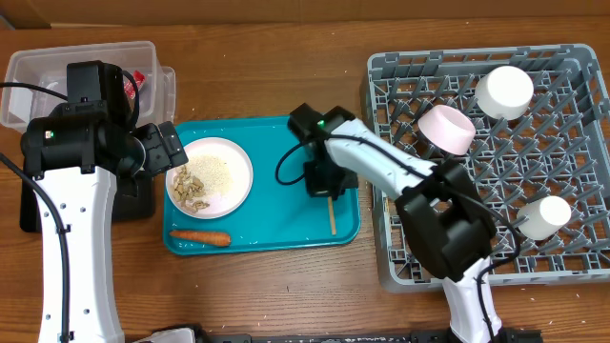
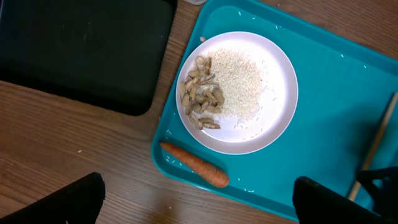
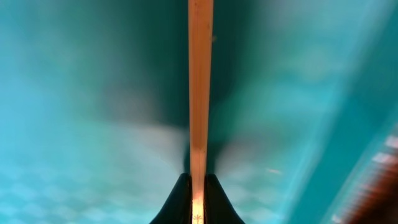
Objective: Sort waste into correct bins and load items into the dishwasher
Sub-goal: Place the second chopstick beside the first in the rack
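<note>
Chopstick (image 3: 200, 93), thin and of light wood, is pinched between the two dark fingertips of the right end effector (image 3: 199, 186). Its jaws are closed tight on the stick, with no gap showing on either side. From overhead, this end effector is down over the right part of the teal tray (image 1: 276, 143), and the near end of the stick pokes out towards the tray's near right corner. Whether the stick is clear of the tray floor cannot be told.

The left end effector (image 2: 199, 205) hangs wide open and holds nothing. Its fingers sit at the two lower corners of the left wrist view, above the near left edge of the tray. Below it on the tray is the white round plate (image 2: 239, 93), carrying rice-like crumbs (image 2: 242, 84) and some brownish pieces (image 2: 202, 99). The carrot (image 2: 196, 165) lies just near of the plate.

The black tray (image 2: 81, 50) sits on the worktop (image 1: 286, 48) left of the teal tray, with the clear tub (image 1: 57, 67) beyond it holding a red wrapper (image 1: 140, 81). On the right, the grey dish rack (image 1: 381, 67) holds two white cups (image 1: 503, 92) and a pale bowl (image 1: 448, 129).
</note>
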`<action>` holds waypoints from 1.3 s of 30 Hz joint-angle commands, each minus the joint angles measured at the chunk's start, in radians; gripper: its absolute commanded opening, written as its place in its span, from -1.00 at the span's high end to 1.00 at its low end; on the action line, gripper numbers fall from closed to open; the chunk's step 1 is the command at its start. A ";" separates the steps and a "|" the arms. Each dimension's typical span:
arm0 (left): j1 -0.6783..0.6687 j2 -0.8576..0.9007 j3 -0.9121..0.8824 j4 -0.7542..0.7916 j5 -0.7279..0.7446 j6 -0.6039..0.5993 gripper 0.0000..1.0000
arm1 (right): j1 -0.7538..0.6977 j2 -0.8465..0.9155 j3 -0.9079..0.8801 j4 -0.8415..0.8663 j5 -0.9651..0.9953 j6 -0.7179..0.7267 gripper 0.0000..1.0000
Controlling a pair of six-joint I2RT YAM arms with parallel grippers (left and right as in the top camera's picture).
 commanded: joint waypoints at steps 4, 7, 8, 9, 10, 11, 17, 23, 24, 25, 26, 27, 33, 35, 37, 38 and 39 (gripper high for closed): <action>0.005 0.005 -0.004 0.000 0.005 -0.014 -0.96 | -0.101 -0.286 0.052 -0.068 0.093 -0.114 0.92; 0.005 0.005 -0.004 0.000 0.006 -0.014 -0.96 | -0.152 -0.372 0.052 -0.114 0.093 -0.183 0.92; 0.005 0.005 -0.004 0.000 0.006 -0.014 -0.96 | -0.172 -0.391 0.051 -0.135 0.093 -0.204 0.92; 0.005 0.005 -0.004 0.000 0.007 -0.014 -0.96 | -0.188 -0.402 0.051 -0.154 0.093 -0.219 0.92; 0.005 0.005 -0.004 0.000 0.010 -0.014 -0.96 | -0.208 -0.409 0.051 -0.180 0.093 -0.240 0.92; 0.005 0.005 -0.004 0.000 0.017 -0.014 -0.96 | -0.223 -0.409 0.051 -0.201 0.093 -0.252 0.92; 0.005 0.005 -0.004 0.000 0.031 -0.014 -0.96 | -0.262 -0.406 -0.041 -0.214 0.092 -0.289 0.92; 0.005 0.005 -0.004 0.000 0.031 -0.014 -0.97 | -0.262 -0.406 -0.181 -0.111 0.136 -0.288 0.88; 0.005 0.005 -0.004 0.000 0.031 -0.014 -0.97 | -0.262 -0.406 -0.197 -0.096 0.135 -0.288 0.88; 0.005 0.005 -0.004 0.000 0.031 -0.014 -0.97 | -0.262 -0.406 -0.210 -0.084 0.136 -0.288 0.88; 0.005 0.005 -0.004 0.000 0.031 -0.014 -0.98 | -0.262 -0.406 -0.219 -0.075 0.136 -0.288 0.88; 0.005 0.005 -0.004 0.000 0.031 -0.014 -0.98 | -0.262 -0.406 -0.220 -0.074 0.136 -0.288 0.88; 0.005 0.005 -0.004 -0.002 0.031 -0.014 -0.98 | -0.262 -0.409 -0.216 -0.088 0.144 -0.288 0.32; 0.005 0.005 -0.004 -0.003 0.031 -0.014 -1.00 | -0.263 -0.426 -0.199 -0.102 0.171 -0.267 0.29; 0.005 0.005 -0.004 -0.003 0.031 -0.014 -1.00 | -0.269 -0.459 -0.181 -0.110 0.208 -0.225 0.29; 0.005 0.005 -0.004 -0.003 0.033 -0.014 -1.00 | -0.277 -0.483 -0.172 -0.109 0.208 -0.216 0.29; 0.005 0.005 -0.004 -0.002 0.041 -0.014 -1.00 | -0.288 -0.513 -0.164 -0.103 0.206 -0.199 0.28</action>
